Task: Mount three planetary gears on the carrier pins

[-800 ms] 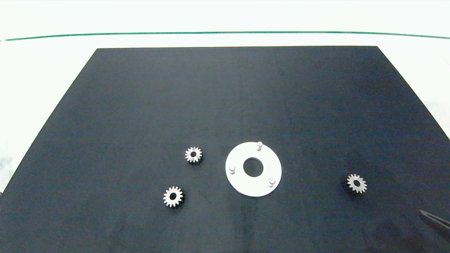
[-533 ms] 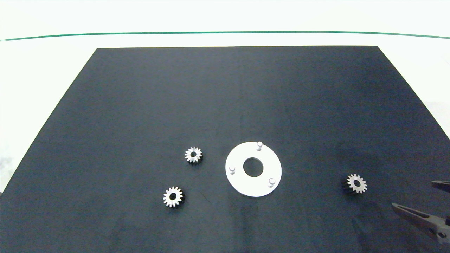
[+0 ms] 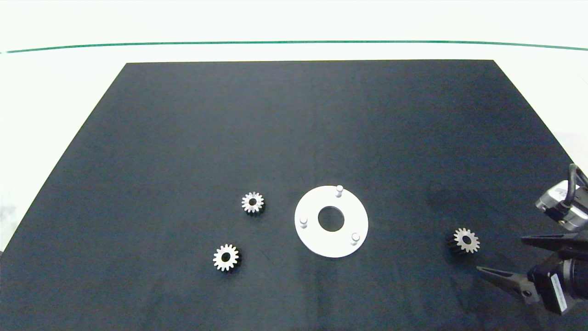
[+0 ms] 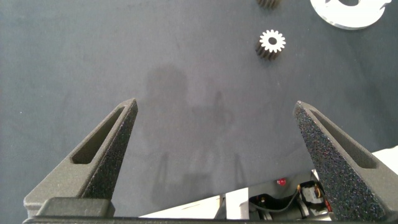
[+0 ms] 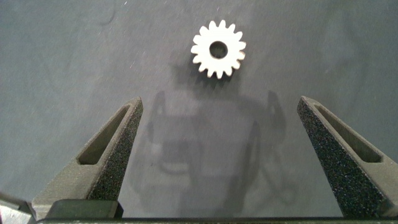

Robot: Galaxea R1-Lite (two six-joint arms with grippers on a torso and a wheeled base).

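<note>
1. Overhead, you see a matte black mat point(image 3: 294, 138) on a pale table point(image 3: 55, 92), with a thin green line point(image 3: 294, 42) running along the far side. The far half of the mat is bare, so most of the open room lies there. The flat white round disc point(image 3: 351, 214) sits near the front centre, with a large centre hole and three carrier pins point(image 3: 339, 190) standing bare and evenly spaced. Two planetary gears lie to its left: one point(image 3: 252, 202) close by, another point(image 3: 226, 258) nearer the front edge. The third gear point(image 3: 466, 240) lies well to the disc's right. The right gripper point(image 3: 500, 255) comes in from the right edge, fingers spread, just short of that gear and not touching it. The left arm is out of this view.

2. From the left wrist, you see the left gripper point(image 4: 214, 134) with its rough dark fingers point(image 4: 102, 146) wide apart over bare mat, holding nothing. A silvery toothed gear point(image 4: 272, 42) lies ahead, with the disc's rim point(image 4: 345, 15) beyond it.

3. From the right wrist, you see the gripper's point(image 5: 219, 134) fingers point(image 5: 109, 152) splayed wide and gripping nothing. The pointed-tooth metal gear point(image 5: 218, 49) lies flat on the mat ahead of the tips, apart from both.
</note>
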